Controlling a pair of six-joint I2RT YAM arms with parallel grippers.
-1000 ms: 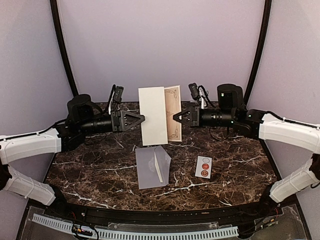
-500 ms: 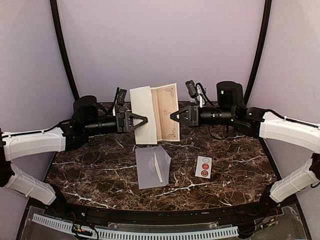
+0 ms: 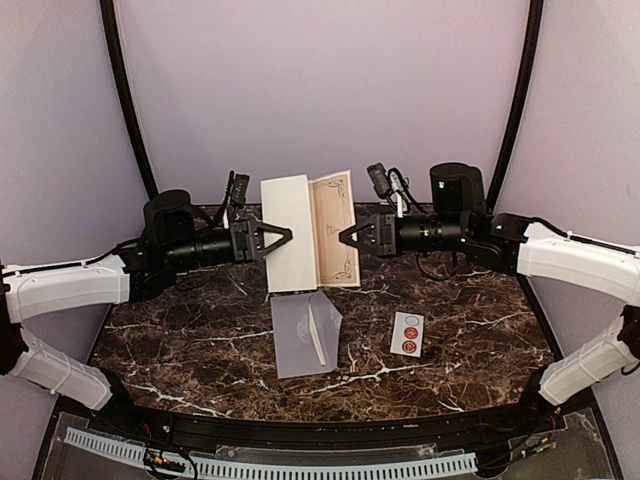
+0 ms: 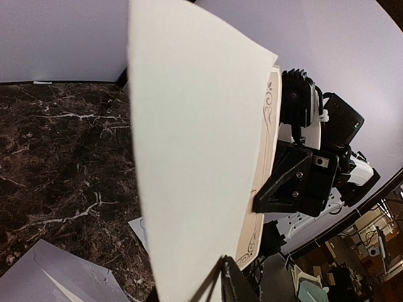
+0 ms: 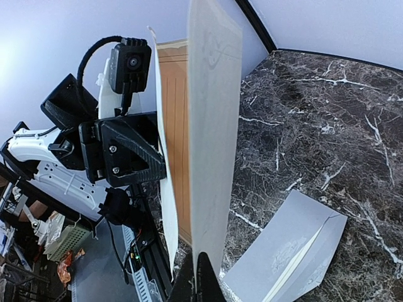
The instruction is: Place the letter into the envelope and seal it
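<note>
The letter (image 3: 292,232) hangs upright over the back of the table, part-folded into a plain white panel on the left and a tan ornamented panel (image 3: 336,228) on the right. My left gripper (image 3: 287,237) is closing on the white panel's edge (image 4: 189,157), its fingertips (image 4: 234,277) still slightly apart at the paper. From the other side, my right gripper (image 3: 345,237) is shut on the tan panel's edge (image 5: 214,126). The grey-lavender envelope (image 3: 300,338) lies flat below the letter with its flap raised, and shows in both wrist views (image 4: 56,280) (image 5: 286,251).
A small white sticker strip (image 3: 407,333) with round seals lies right of the envelope. The table (image 3: 200,340) is dark marble with white veins. Curved black posts and lavender walls close the back and sides.
The letter and the right gripper have shifted slightly left. My left gripper's jaws widened, and are now closing again on the white panel. The right gripper's hold is unchanged.
</note>
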